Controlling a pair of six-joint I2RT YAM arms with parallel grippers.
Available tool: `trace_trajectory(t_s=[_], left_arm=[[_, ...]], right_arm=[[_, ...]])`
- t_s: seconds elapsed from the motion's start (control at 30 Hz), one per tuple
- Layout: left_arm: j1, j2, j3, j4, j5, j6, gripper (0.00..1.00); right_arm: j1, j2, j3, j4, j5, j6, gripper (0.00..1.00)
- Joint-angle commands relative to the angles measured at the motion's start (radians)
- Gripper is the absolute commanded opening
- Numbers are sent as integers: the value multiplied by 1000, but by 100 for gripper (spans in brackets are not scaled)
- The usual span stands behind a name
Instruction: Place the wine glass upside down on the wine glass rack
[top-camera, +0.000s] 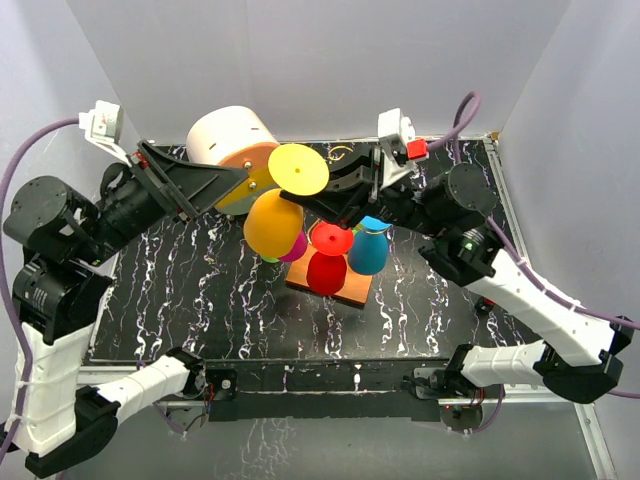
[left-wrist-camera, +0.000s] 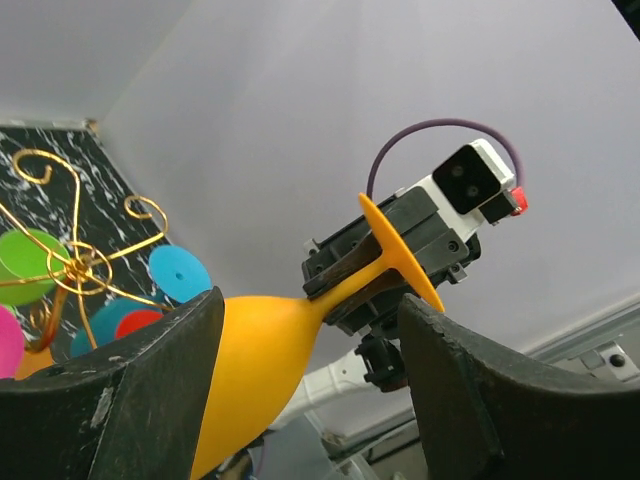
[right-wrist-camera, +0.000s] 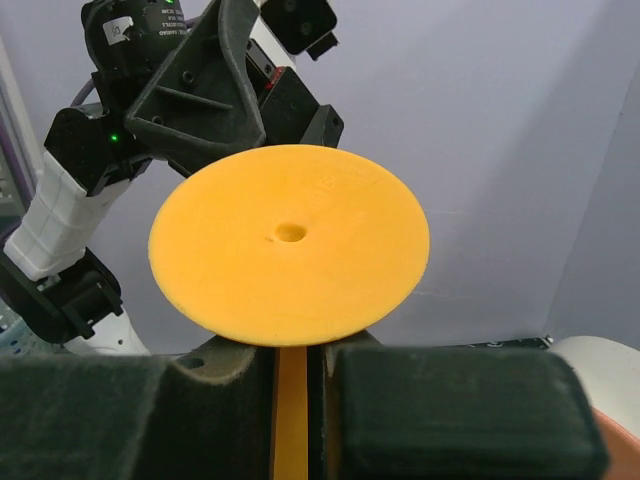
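The yellow wine glass (top-camera: 272, 222) hangs in the air over the rack's left side, tilted, with its round foot (right-wrist-camera: 290, 240) uppermost. My right gripper (right-wrist-camera: 295, 365) is shut on its thin stem just under the foot. My left gripper (left-wrist-camera: 310, 305) stands open around the bowl (left-wrist-camera: 255, 350); the bowl lies close to the left finger (left-wrist-camera: 130, 390), with a clear gap to the right one. The wine glass rack shows as gold scrolled wire (left-wrist-camera: 75, 265) on an orange base (top-camera: 352, 288).
Red (top-camera: 327, 268), blue (top-camera: 368, 250), pink (top-camera: 295, 247) and green (top-camera: 270, 258) glasses hang upside down on the rack. A cream-and-orange drum-shaped box (top-camera: 228, 135) lies at the back left. The black marbled table (top-camera: 200, 290) is walled in white.
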Motion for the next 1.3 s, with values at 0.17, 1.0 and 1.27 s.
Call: trace_trajectory(t_s=[0.17,1.0,1.27], left_arm=[[2,26,-22,75,120,-302,68],[2,66,-140,170,288,-546,9],[3,93,-76,125,249,-514,0]], right_arm=[[2,-32,87,-206,82,-186,0],[2,24,186,-360,36,-329,0],[2,-23,135,-269,22,-291,37]])
